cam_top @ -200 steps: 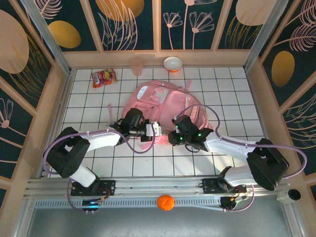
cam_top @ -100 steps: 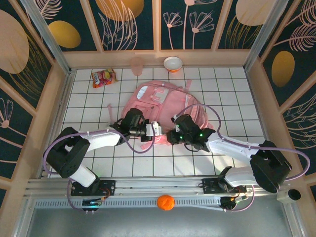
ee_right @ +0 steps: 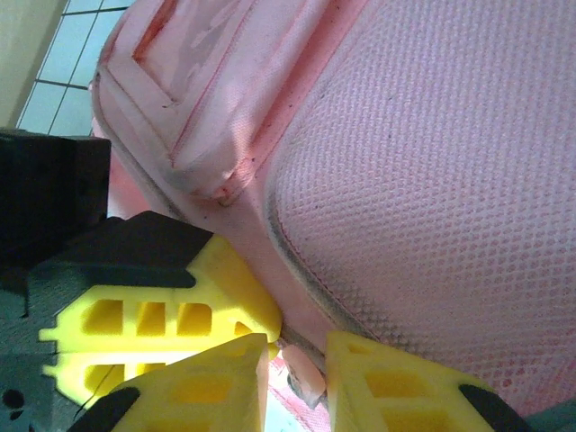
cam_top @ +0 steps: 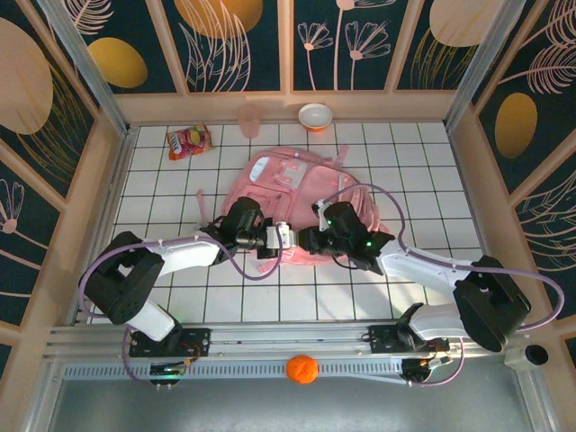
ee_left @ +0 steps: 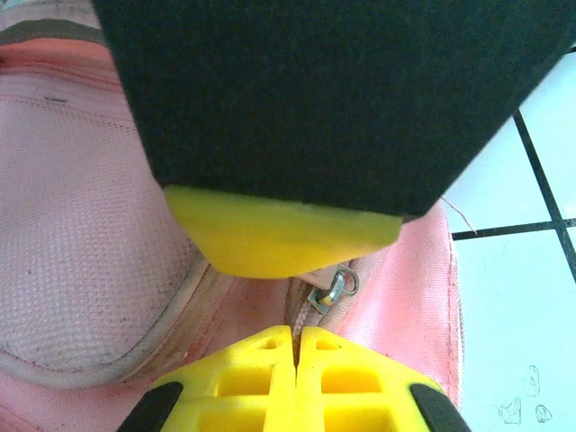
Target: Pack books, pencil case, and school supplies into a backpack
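Position: the pink backpack [cam_top: 297, 184] lies flat in the middle of the white tiled table [cam_top: 423, 171], its near edge turned toward the arm bases, and both grippers meet at that edge.
Handling: I judge it soft and light. The mesh panel and padded pockets in the right wrist view look limp, so I expect it to sag, fold and drag on the tiles rather than lift as one piece.
Grip spots: the cloth is too floppy to steer by. I would go for the firm bits instead, meaning the piped zip trim, the metal zip ring [ee_left: 333, 290] and the small pink tab [ee_right: 304, 369] along the near seam.
Left gripper [ee_left: 295, 335]: clenched, with the yellow fingertips pressed together and no gap. Pink fabric sits right at the tips, but I cannot tell whether any of it is pinched.
Right gripper [ee_right: 297, 349]: its jaws stand a little apart with the pink tab between them. I cannot tell whether they bite on it or only flank it.
Backpack to left jaws: the seam runs just beyond the fingertips, with the zip ring just past them and slightly to the side, not between them.
Backpack to right jaws: the mesh panel rises just above the fingers, and the seam edge comes down into the gap.
Spacing: in the overhead view the two grippers sit nearly touching, tip to tip, so I have little room to work.
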